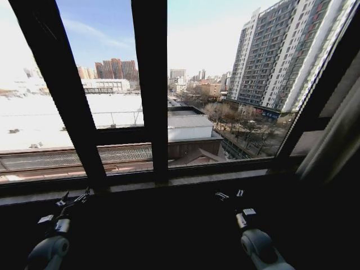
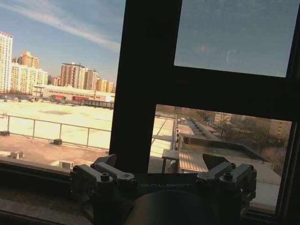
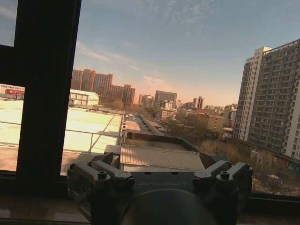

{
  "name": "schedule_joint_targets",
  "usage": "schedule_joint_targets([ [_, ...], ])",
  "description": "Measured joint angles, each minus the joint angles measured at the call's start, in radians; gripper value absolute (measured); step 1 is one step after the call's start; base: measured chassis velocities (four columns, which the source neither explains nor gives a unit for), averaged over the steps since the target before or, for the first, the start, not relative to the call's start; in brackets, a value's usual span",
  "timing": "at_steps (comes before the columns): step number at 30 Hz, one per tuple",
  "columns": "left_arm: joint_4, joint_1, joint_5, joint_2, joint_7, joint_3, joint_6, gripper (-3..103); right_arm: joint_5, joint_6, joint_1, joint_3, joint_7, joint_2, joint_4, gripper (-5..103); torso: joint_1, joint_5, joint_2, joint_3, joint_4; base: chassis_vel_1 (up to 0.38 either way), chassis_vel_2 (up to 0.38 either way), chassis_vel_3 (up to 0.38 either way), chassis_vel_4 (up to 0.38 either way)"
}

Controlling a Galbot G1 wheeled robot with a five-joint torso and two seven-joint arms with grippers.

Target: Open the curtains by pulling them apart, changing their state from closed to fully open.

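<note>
The head camera looks down and forward from close at the dark-framed glass window [image 1: 152, 84] above its grey stone sill [image 1: 197, 179], while both wrist cameras sit low near that sill, facing outward, sharing the pale flat rooftop [image 1: 84, 112] outside.

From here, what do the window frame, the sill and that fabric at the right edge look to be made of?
Window frame: probably painted or coated metal, going by its flat, dark, matte, straight-edged bars. Sill: a hard, smooth slab, perhaps stone or laminate, since it catches a pale sheen. Fabric at the right edge: soft cloth hanging in vertical folds, greyish in shadow; weave unclear. Left pincer and right pincer hover open below the sill.
</note>
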Motion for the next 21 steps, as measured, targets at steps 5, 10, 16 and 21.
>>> schedule_joint_targets([
  [5,0.0,0.0,0.0,0.0,0.0,0.0,0.0,100,0.0,0.0,0.0,0.0,0.0,0.0,0.0,100,0.0,0.0001,0.0,0.0,0.0001,0.14,-0.194,-0.135,0.21],
  [10,0.0,0.0,0.0,0.0,0.0,0.0,0.0,100,0.0,0.0,0.0,0.0,0.0,0.0,0.0,100,-0.001,0.0003,0.001,0.0,0.0002,0.228,-0.288,-0.23,0.28],
  [16,0.0,0.0,0.0,0.0,0.0,0.0,0.0,100,0.0,0.0,0.0,0.0,0.0,0.0,0.0,100,0.0,0.0001,0.0,0.0,-0.0003,0.292,-0.329,-0.312,0.3],
  [21,0.0,0.0,0.0,0.0,0.0,0.0,0.0,100,0.0,0.0,0.0,0.0,0.0,0.0,0.0,100,-0.001,-0.0002,0.001,0.0,0.0002,0.223,-0.25,-0.22,0.244],
])
